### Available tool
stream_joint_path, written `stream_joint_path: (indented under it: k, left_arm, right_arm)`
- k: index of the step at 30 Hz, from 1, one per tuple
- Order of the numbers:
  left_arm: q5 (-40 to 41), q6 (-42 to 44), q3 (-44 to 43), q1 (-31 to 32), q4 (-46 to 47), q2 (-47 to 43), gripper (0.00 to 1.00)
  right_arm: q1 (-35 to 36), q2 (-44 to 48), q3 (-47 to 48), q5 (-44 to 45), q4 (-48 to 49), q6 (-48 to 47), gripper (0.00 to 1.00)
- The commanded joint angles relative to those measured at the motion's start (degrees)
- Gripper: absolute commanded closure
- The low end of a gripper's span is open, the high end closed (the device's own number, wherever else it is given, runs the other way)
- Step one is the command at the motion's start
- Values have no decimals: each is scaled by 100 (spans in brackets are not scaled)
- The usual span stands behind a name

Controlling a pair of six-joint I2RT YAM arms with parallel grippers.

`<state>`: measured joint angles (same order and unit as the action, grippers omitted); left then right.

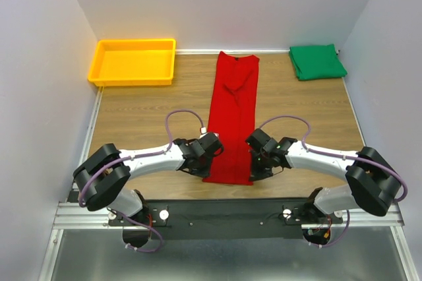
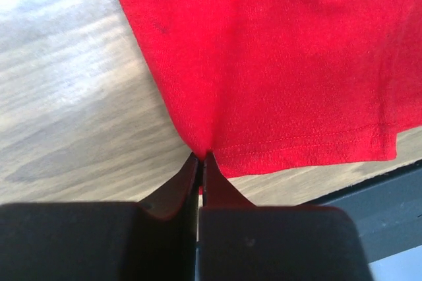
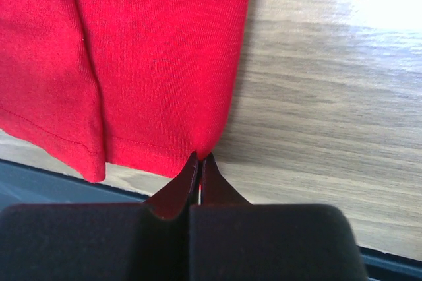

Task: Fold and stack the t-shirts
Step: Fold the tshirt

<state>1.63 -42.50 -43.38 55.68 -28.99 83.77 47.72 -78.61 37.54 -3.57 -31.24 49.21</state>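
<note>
The red t-shirt [image 1: 232, 116] lies as a long narrow strip down the middle of the table, its hem at the near edge. My left gripper [image 1: 203, 167] is shut on the hem's near left corner, red cloth [image 2: 277, 63] pinched between its fingertips [image 2: 202, 157]. On the near right corner my right gripper [image 1: 253, 170] is shut, nipping the red cloth [image 3: 158, 63] at its tips [image 3: 200, 157]. A folded green t-shirt [image 1: 317, 61] rests at the far right corner of the table.
A yellow tray [image 1: 134, 62] stands at the far left corner. White walls close in the table on three sides. The black mounting rail [image 1: 224, 214] runs just below the shirt's hem, at the table's near edge.
</note>
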Motion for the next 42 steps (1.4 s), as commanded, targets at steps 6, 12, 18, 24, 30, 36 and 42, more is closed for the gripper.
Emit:
stream_joint_path:
  k: [6,12,18,24,30,36,42]
  left_arm:
    - [-39,-496,408,522,-862,-527,100]
    - [-136,-6,-126,260,-625,-766,100]
    - [171,742,-1381,-917,-485,-212,100]
    - [312,1463,-2463,-1718,-98,552,100]
    - [241,1842,-3211,-2210,174,1545,100]
    - [154,2070,-4185,-2571,280,2363,100]
    - [154,2176,-4828,-2843,254,2961,100]
  right_arm:
    - [53,617,-36,-398,-883,-280,99]
    - [-9,584,1016,320,-1498,-684,99]
    - [-1044,-347,2448,990,-1622,-1562,99]
    - [-1801,-1480,3619,1026,-1499,-2363,99]
    - [-2285,-2421,4674,885,-1367,-2785,99]
    - [-2645,-3169,5447,657,-1349,-3022,99]
    - [-2821,-3871,6115,516,-1332,-3128,99]
